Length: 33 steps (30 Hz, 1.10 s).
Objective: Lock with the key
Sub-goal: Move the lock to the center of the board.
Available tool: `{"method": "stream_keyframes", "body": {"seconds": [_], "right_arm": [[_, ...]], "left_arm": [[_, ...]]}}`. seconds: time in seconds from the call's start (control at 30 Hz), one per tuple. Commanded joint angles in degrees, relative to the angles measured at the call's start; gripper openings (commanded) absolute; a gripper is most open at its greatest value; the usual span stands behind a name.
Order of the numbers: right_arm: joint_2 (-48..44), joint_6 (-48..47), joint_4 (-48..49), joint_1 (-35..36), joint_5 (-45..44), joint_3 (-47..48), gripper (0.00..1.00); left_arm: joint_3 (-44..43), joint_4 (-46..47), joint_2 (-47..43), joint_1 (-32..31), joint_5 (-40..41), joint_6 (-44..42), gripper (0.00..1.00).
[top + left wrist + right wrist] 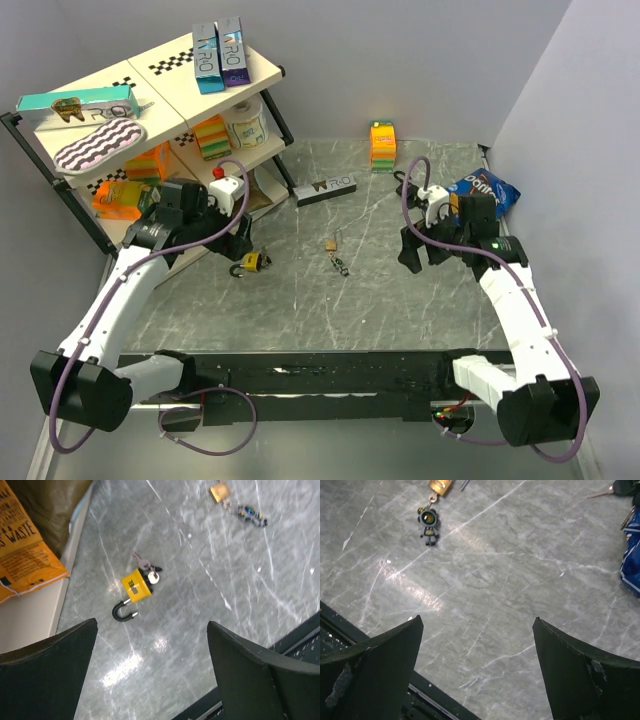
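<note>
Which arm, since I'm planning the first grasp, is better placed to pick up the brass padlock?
Right. The lock lies a little nearer the open right pincer. The left pincer, also open, is farther off; its camera shows the lock too.

"WASTE" is printed in dark capitals on an orange packet [25, 550], seen in the left wrist view. "RIO" is lettered on two upright boxes [207, 60] atop the shelf [270, 70] and on a dark flat box [325, 187] lying on the surface [330, 310]. Lettering on a blue bag [490, 190] cannot be read.
</note>
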State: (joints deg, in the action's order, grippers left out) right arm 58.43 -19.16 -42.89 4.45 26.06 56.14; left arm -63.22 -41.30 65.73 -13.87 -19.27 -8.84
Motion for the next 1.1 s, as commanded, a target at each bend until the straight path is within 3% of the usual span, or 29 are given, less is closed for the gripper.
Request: {"method": "stream_keyframes", "body": {"seconds": [0.0, 0.13, 0.33, 0.6, 0.83, 1.07], "right_arm": [[2.99, -1.14, 1.06, -0.32, -1.63, 5.38, 1.00], [9.67, -4.12, 2.81, -0.58, -4.53, 9.77, 1.00], [23.53, -6.76, 2.91, -0.84, -6.82, 21.19, 1.00], [46.73, -6.24, -2.63, -2.86, -6.29, 43.59, 1.00], [61.26, -5.36, -6.67, -3.57, -6.20, 60.99, 1.00], [67.94, -5.28, -4.66, -3.92, -7.25, 64.62, 1.00]], "left_arm": [[0.73, 5.61, -3.68, -0.37, 0.47, 2.79, 0.96], [2.66, 10.52, -8.16, -0.37, -1.47, 2.78, 0.96], [2.23, 10.80, -7.38, -0.37, -4.81, 2.25, 0.96], [1.61, 9.75, -5.61, -0.37, -6.31, 4.53, 0.96], [1.79, 7.12, -4.04, -0.37, -10.60, 2.79, 0.96], [0.56, 4.04, -1.14, -0.37, -18.51, 2.34, 0.96]]}}
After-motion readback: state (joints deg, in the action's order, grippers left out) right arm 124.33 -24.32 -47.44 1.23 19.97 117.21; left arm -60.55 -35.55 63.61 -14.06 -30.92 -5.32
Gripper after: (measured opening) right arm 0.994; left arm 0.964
